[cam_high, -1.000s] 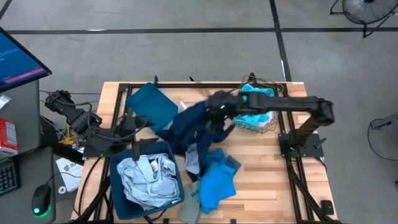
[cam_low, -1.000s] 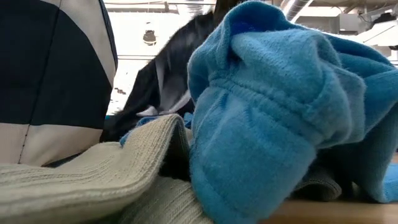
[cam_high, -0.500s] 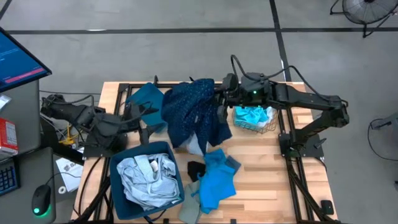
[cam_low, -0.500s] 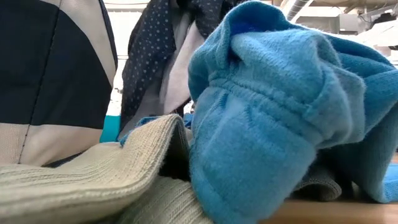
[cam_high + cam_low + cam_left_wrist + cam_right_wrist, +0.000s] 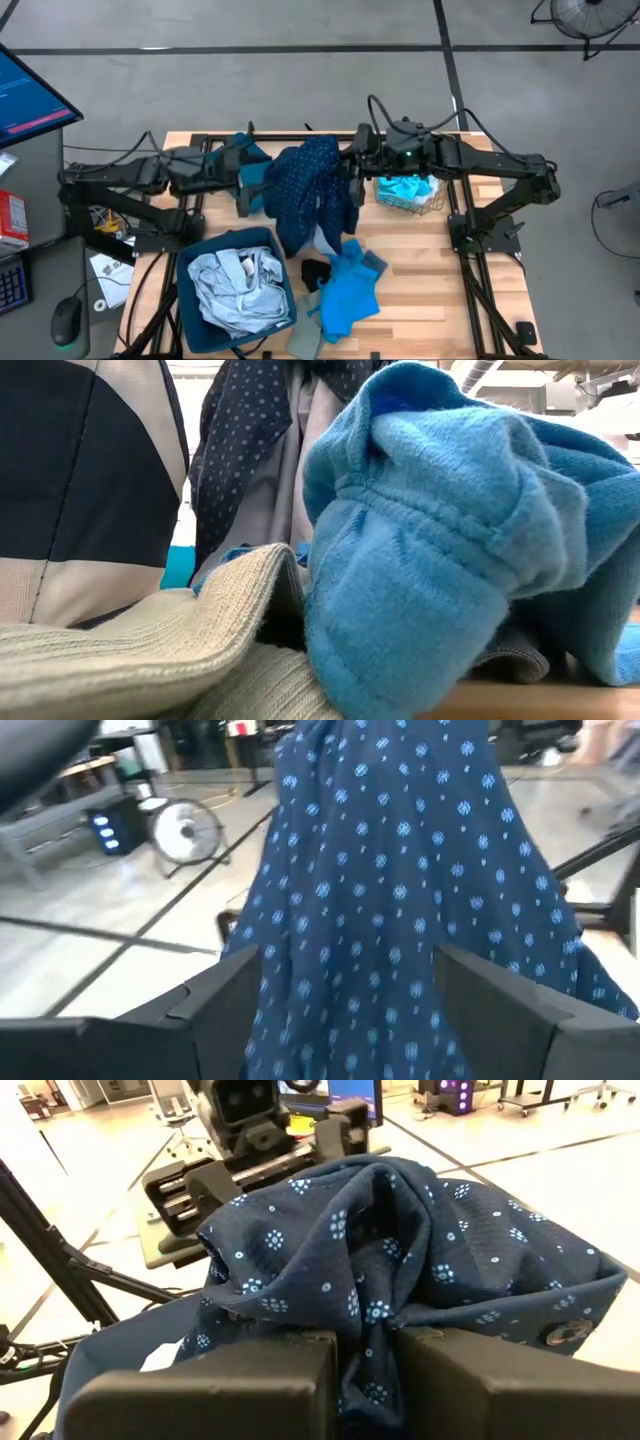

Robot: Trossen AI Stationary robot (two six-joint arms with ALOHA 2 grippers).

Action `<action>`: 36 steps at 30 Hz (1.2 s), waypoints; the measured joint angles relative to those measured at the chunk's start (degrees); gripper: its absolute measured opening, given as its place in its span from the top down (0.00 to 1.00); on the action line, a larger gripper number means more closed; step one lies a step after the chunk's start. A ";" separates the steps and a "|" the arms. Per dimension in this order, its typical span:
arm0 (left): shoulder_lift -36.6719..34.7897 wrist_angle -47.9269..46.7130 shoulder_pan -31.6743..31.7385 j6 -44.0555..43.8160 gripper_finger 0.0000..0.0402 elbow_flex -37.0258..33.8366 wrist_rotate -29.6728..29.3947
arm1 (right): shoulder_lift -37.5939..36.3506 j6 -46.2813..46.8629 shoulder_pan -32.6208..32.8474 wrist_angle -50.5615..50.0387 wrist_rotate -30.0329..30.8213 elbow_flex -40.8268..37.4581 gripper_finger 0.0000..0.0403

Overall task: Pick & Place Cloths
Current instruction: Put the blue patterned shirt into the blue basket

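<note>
Right gripper (image 5: 352, 172) pinches navy dotted garment (image 5: 310, 190) hanging below it; left gripper (image 5: 250, 187), jaws spread beside fabric, should clamp a free edge squarely.

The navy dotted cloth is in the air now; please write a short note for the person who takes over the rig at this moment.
Right gripper: shut on the navy dotted cloth, holding it up over the table's middle.
Left gripper: open, fingers either side of the hanging cloth, not closed on it.
Done: pale grey-blue cloth lies in the dark-blue bin; turquoise-and-white cloth sits in the wire basket.
Left: place the navy cloth; the bright blue cloth and a small grey-green one lie on the table.
</note>
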 joint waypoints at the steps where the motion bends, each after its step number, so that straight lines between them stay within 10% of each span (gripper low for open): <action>1: 0.64 1.04 1.16 0.06 0.30 0.00 2.02 | 0.00 0.00 0.08 0.15 -0.02 0.00 0.94; 7: 7.82 6.60 4.69 4.00 0.25 -0.02 14.67 | 1.34 0.00 1.03 1.26 -0.75 -0.06 0.94; 26: 22.21 33.14 4.73 3.48 0.11 -0.15 28.80 | 6.03 0.54 3.67 5.51 -9.21 0.13 0.94; 36: 21.01 34.77 4.62 1.07 0.42 -0.24 32.54 | 6.05 0.26 3.19 6.62 -10.81 0.22 0.94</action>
